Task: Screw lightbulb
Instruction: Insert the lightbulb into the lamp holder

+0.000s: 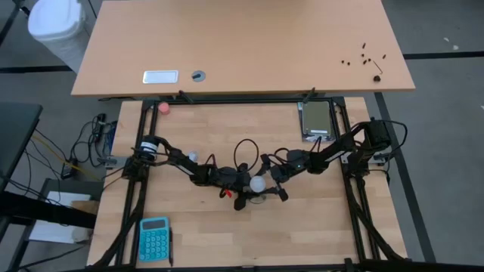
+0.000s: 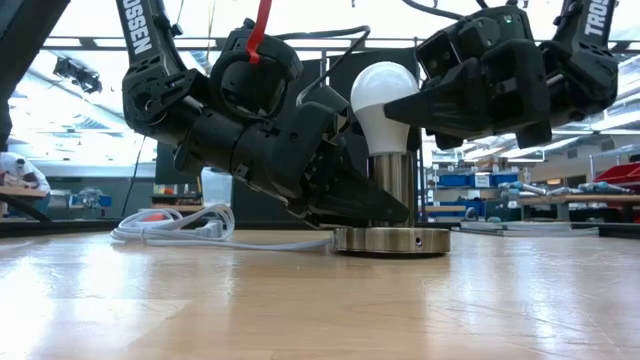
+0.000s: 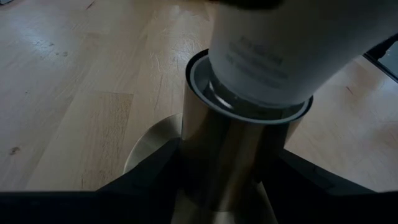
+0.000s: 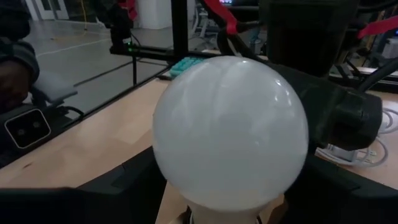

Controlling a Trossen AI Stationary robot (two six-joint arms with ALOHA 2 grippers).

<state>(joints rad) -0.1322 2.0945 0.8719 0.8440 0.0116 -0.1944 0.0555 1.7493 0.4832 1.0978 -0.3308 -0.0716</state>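
Note:
The white lightbulb (image 2: 384, 100) stands upright with its neck (image 3: 261, 68) in the mouth of a brass-coloured socket tube (image 2: 392, 185). The tube rises from a round base (image 2: 392, 241) on the wooden table. In the high view the bulb (image 1: 259, 183) shows between the two arms at the table's middle. My left gripper (image 1: 243, 189) reaches in from the table's left and is shut on the tube. My right gripper (image 1: 271, 180) comes from the right and is shut on the bulb's globe (image 4: 230, 130). My left gripper pinches the socket's upright tube (image 3: 211, 155) between its two fingers (image 3: 143, 183), low on the tube. The fingers slant down from the table's left. The socket stands upright on its round base. My right gripper holds the bulb's globe between its two fingers (image 4: 124, 186), one on each side of its widest part (image 4: 171, 158). The fingers come nearly level from the table's right. The bulb stays upright, neck in the socket.
A white cord (image 2: 180, 225) lies coiled on the table behind the left arm. A teal calculator (image 1: 154, 238) is at the near left. A pink ball (image 1: 163, 107) is at the far left and a grey device (image 1: 316, 121) at the far right.

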